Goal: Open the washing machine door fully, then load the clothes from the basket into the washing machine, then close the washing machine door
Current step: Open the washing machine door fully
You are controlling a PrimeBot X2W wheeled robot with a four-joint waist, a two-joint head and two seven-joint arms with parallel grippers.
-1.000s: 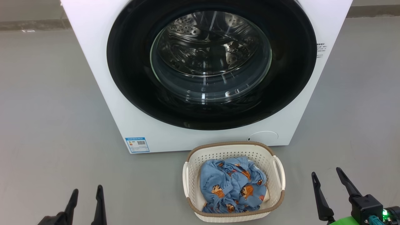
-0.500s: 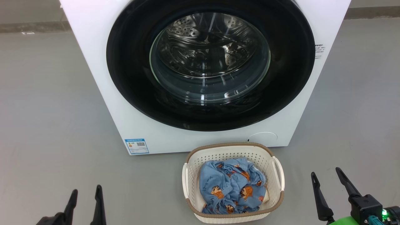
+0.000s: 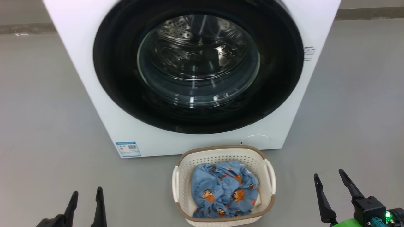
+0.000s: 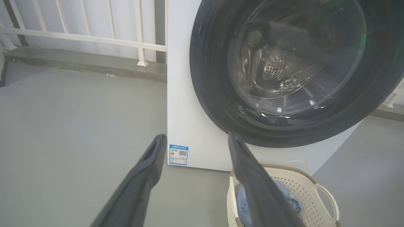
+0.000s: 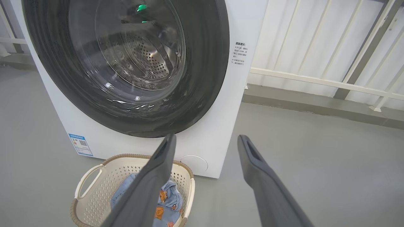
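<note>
Opening not yet begun; washing machine door shut, clothes in basket just in front. Near side, left gripper and right gripper spread apart, empty; next move likely needs a reach to the door rim, then a pull

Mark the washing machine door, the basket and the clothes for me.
washing machine door [image 3: 115, 63], head view, left of black rim.
basket [image 3: 221, 147], head view, brown back rim.
clothes [image 3: 221, 186], head view, middle of blue fabric.

I see a smooth grey floor all round. At its far edge runs a white railing above a low concrete kerb.
</note>
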